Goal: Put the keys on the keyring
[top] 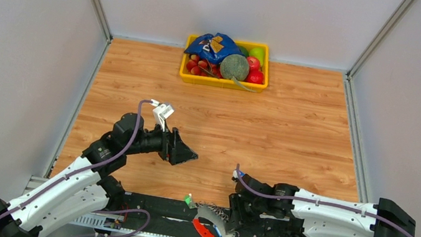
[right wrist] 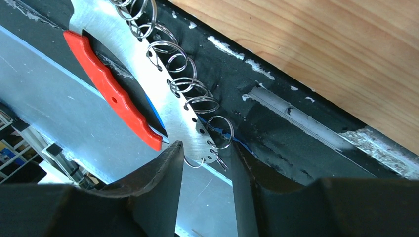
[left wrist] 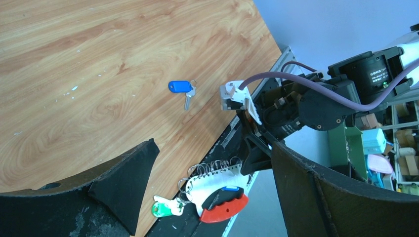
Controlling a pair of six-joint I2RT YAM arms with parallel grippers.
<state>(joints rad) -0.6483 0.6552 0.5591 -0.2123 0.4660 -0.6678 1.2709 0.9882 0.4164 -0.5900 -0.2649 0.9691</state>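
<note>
One blue-headed key (left wrist: 181, 89) lies flat on the wooden table; the top view does not show it, as my right arm covers that spot. My left gripper (top: 186, 153) (left wrist: 212, 148) hangs open and empty above the table, near the key. The keyring (top: 208, 222), a silver strip (right wrist: 163, 84) with wire rings and a red curved grip (right wrist: 111, 89), lies over the black rail at the table's near edge. My right gripper (top: 232, 220) (right wrist: 205, 158) is closing on the strip's end. A blue piece (left wrist: 230, 188) shows inside the bunch; I cannot tell if it is the second key.
A green tag (left wrist: 160, 210) (top: 188, 201) hangs from a ring at the bunch's left end. A yellow tray (top: 222, 84) of fruit and a blue bag stands at the back centre. Grey walls close in both sides.
</note>
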